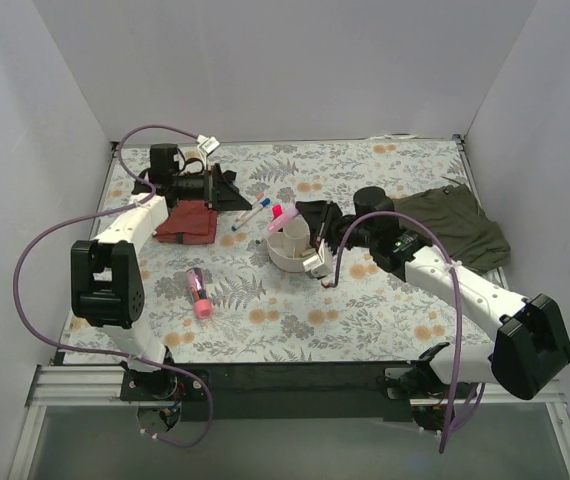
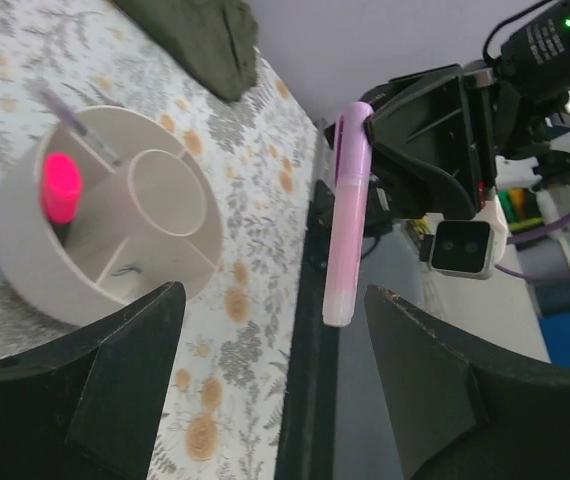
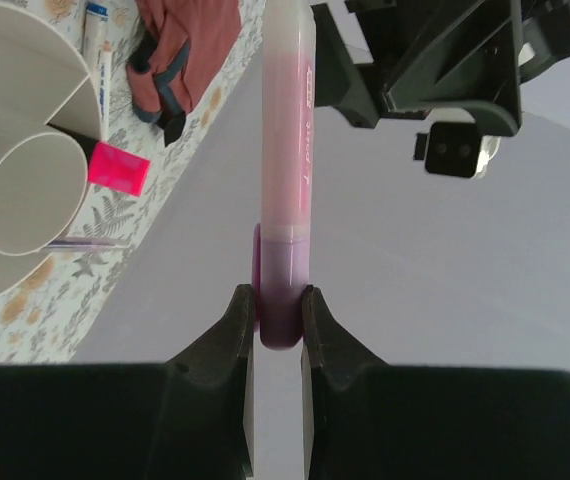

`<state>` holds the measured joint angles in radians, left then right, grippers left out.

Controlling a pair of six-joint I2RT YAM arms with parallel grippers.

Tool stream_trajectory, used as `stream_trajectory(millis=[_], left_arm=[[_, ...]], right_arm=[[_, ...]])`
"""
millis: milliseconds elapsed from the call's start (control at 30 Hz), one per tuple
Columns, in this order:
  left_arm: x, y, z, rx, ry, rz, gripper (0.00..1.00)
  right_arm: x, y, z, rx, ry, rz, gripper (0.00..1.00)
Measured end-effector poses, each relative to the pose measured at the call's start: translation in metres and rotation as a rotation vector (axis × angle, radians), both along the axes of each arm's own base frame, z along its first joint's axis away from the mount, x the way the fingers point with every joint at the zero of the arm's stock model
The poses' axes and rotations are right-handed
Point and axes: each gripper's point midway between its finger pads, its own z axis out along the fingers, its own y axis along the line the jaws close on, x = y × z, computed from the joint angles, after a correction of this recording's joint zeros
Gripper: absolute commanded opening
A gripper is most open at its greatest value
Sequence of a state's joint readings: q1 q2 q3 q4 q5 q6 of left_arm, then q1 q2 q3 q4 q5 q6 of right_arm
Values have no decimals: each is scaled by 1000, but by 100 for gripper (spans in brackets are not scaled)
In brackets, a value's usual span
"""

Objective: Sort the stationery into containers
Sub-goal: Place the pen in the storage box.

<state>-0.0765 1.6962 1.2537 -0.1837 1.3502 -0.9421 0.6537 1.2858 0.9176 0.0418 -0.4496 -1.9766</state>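
Note:
The white round organiser [image 1: 290,250] stands mid-table; it also shows in the left wrist view [image 2: 105,215] and the right wrist view [image 3: 15,150]. A pink-capped highlighter [image 2: 60,185] and a thin silver pen [image 2: 80,120] stand in its compartments. My right gripper [image 1: 303,216] is shut on the purple cap of a pink marker [image 3: 287,150] and holds it in the air above the organiser's far edge. My left gripper [image 1: 223,188] is open and empty, facing the marker [image 2: 345,215] from the left. A blue-capped pen [image 1: 253,212] and a black highlighter with a pink cap [image 1: 199,292] lie on the table.
A folded rust-red cloth [image 1: 187,222] lies under the left arm. An olive-green cloth [image 1: 455,225] lies at the right, behind the right arm. White walls close in the table on three sides.

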Motion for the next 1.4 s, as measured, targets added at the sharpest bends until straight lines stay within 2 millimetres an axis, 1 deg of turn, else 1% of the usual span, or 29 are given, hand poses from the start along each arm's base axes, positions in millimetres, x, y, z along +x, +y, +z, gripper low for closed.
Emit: stream_trajectory(millis=[67, 133, 200, 300, 467, 533, 567, 767, 800, 867, 900, 1000, 1033, 1100, 1133, 1200, 1233, 1267, 1300, 1333, 1400], left_arm=[[-10, -10, 1, -21, 32, -56, 73], [-21, -20, 4, -37, 46, -111, 71], [-30, -29, 7, -49, 53, -155, 69], [-38, -36, 10, -58, 62, -194, 67], [-42, -38, 11, -64, 74, -209, 57], [-43, -38, 11, -65, 78, -212, 52], [-43, -39, 12, -65, 79, -214, 47], [-46, -43, 13, -68, 85, -233, 39], [-47, -44, 13, -68, 85, -234, 33], [-46, -44, 12, -65, 93, -230, 26], [-44, -45, 10, -63, 95, -226, 18], [-41, -45, 7, -63, 115, -224, 11], [-40, -45, 7, -64, 120, -223, 7], [-39, -46, 6, -64, 127, -221, 3], [-38, -46, 6, -65, 129, -220, 1], [-38, -46, 6, -65, 129, -220, 0], [-37, -46, 7, -66, 123, -220, 0], [-37, -46, 7, -67, 117, -219, 0], [-36, -46, 7, -66, 113, -217, 0], [-36, -47, 7, -66, 110, -219, 0], [-37, -49, 6, -62, 94, -218, 0]], right_arm=[[-4, 5, 5, 14, -14, 24, 1], [-7, 10, 5, 18, -16, 47, 1], [-6, 15, 4, 18, -15, 59, 1], [-2, 20, 0, 12, -8, 65, 1], [3, 32, -2, 7, -3, 79, 1], [3, 37, -1, 8, -4, 89, 1], [3, 39, -1, 9, -4, 92, 1], [2, 48, 2, 15, -10, 112, 1], [2, 49, 1, 15, -10, 114, 1], [2, 50, 2, 20, -15, 118, 1], [3, 51, 3, 23, -18, 121, 1], [3, 53, 5, 27, -23, 125, 1], [4, 54, 4, 26, -23, 124, 1], [5, 54, 3, 26, -24, 121, 1], [6, 54, 3, 26, -24, 120, 10], [7, 54, 4, 27, -27, 116, 28], [8, 53, 4, 29, -32, 112, 47], [8, 53, 5, 32, -37, 108, 60], [10, 52, 4, 32, -32, 93, 65], [14, 50, 3, 35, -26, 67, 73], [20, 44, 1, 44, -2, 21, 79]])
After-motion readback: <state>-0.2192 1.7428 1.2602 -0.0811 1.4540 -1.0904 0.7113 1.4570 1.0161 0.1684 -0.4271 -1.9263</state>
